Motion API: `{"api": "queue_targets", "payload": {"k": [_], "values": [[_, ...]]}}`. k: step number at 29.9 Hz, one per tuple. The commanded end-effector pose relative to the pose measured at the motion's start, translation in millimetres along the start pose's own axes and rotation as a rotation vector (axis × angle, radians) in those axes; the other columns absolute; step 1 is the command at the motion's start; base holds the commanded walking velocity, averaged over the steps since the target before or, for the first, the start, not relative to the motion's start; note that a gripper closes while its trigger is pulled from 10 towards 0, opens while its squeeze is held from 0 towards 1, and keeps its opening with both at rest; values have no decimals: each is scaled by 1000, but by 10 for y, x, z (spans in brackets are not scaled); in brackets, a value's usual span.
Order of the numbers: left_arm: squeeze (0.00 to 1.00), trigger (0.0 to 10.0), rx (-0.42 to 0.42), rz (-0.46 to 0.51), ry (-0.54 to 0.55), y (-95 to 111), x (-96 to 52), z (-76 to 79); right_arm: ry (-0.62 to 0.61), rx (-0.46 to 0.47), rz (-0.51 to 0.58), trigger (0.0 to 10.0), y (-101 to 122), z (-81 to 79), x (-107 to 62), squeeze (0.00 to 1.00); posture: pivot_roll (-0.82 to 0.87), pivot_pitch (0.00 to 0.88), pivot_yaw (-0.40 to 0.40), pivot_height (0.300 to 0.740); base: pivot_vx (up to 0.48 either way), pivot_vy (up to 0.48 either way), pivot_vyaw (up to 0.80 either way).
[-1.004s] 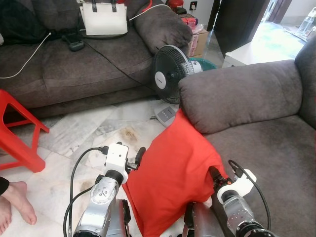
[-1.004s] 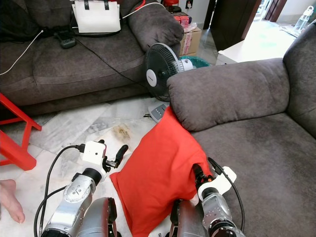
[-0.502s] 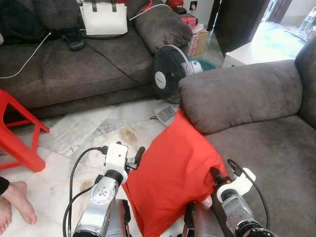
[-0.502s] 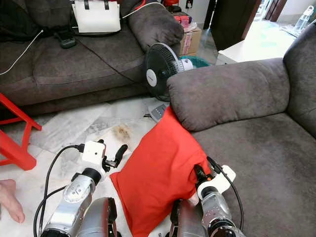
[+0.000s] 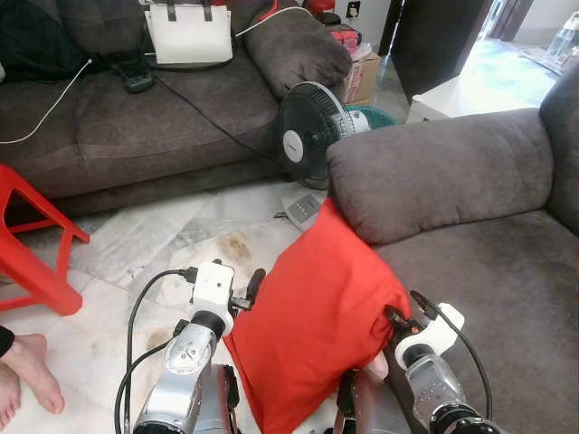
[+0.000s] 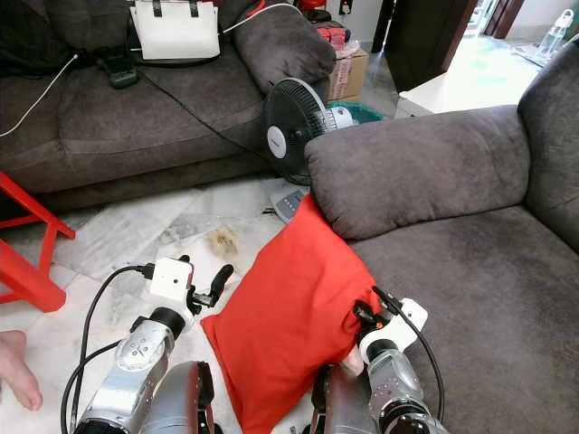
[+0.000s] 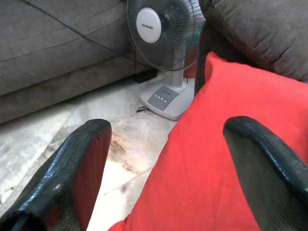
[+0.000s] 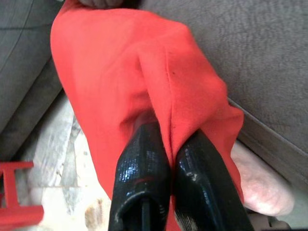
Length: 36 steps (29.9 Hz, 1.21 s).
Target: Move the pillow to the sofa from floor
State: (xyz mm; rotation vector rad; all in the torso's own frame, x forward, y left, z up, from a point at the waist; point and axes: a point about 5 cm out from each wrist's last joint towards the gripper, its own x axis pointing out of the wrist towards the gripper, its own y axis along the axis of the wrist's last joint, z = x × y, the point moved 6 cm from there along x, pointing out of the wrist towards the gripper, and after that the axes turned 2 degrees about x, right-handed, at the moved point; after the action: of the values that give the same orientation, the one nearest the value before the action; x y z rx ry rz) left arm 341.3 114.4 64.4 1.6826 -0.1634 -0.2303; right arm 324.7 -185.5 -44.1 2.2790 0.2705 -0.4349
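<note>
While right gripper (image 8: 168,159) pinches red pillow (image 5: 317,316), pillow nudged toward sofa (image 5: 470,271), left gripper (image 7: 163,159) wide.

Left gripper (image 7: 163,144) agape, right gripper (image 8: 168,159) seemingly clamped.

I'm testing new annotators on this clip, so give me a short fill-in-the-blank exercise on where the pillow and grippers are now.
1. The pillow is coloured ____.
2. The right gripper is ____ on a fold of the pillow.
3. The left gripper has its fingers ____, beside the pillow's edge.
4. Behind the pillow, on the floor, stands a black ____.

Missing words: red; shut; open; fan
</note>
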Motion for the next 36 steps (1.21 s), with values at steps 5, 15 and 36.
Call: {"api": "queue_targets", "payload": {"k": [5, 15, 36], "values": [[0, 10000, 14, -2, 11, -4, -15, -9, 40, -80, 15, 0, 39, -45, -3, 0, 164, 103, -53, 594, 0, 0, 0], [0, 10000, 14, -2, 11, -4, -15, -9, 43, -86, 16, 0, 38, -47, -5, 0, 164, 103, -53, 594, 0, 0, 0], [0, 10000, 50, 32, 78, 59, -11, -132, 155, -297, 171, 10000, 363, -295, 5, 0, 152, 68, -41, 594, 0, 0, 0]]}}
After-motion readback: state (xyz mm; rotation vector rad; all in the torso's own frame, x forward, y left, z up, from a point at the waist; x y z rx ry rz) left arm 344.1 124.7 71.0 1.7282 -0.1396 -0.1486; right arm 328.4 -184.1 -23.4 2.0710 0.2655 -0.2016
